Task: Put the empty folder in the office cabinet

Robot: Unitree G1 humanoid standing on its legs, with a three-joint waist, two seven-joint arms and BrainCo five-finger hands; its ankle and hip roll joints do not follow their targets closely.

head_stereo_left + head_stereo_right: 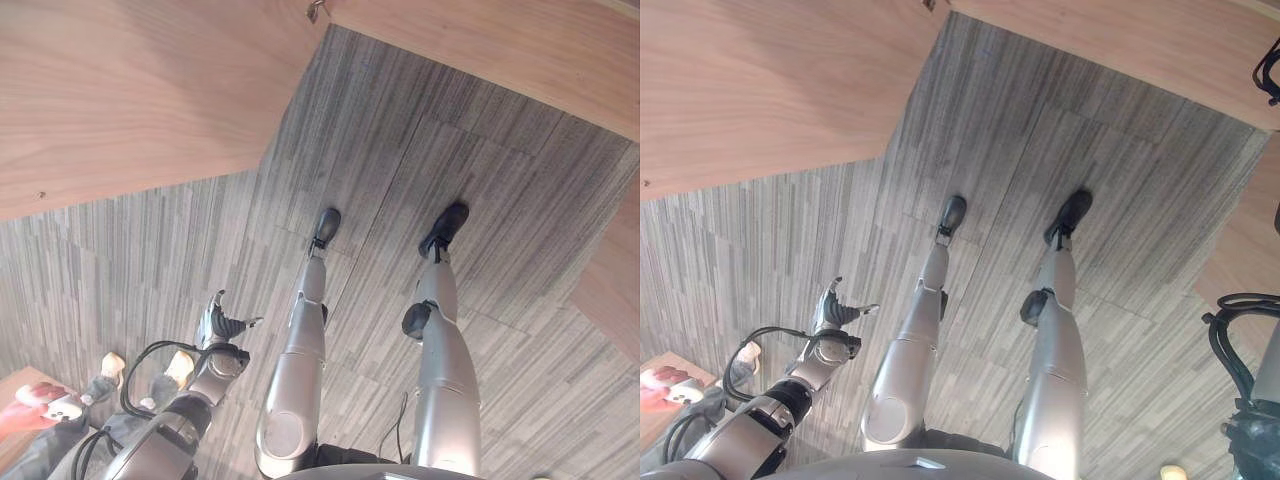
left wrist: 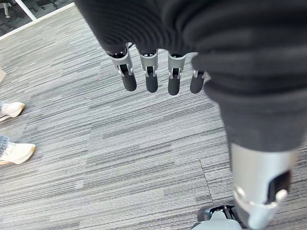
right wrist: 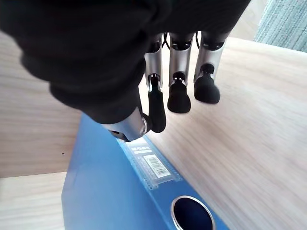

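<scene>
- While the right hand point(image 3: 177, 91) hangs over a pale wooden surface point(image 3: 259, 143), its dark-tipped fingers point(image 3: 207, 88) point downward, mostly bent and still closing, closed round nothing.
- Just beneath that hand, on the thumb side, stands the blue folder point(image 3: 105, 191), its spine facing up with a white label point(image 3: 154, 165) and a round metal-rimmed finger hole point(image 3: 192, 213).
- One dark fingertip reaches down to the folder's upper corner; whether it touches cannot be told, and the other fingers hang clear beside it over the bare wood.
- At the robot's side the left hand point(image 1: 215, 325) hangs low above grey striped carpet point(image 2: 134, 158), fingers point(image 2: 151, 79) straight, slightly apart and empty.
- Beyond that hand a person's pale shoes point(image 2: 14, 152) stand on the carpet.
- Wooden panels point(image 1: 120, 90) edge the carpet ahead.
</scene>
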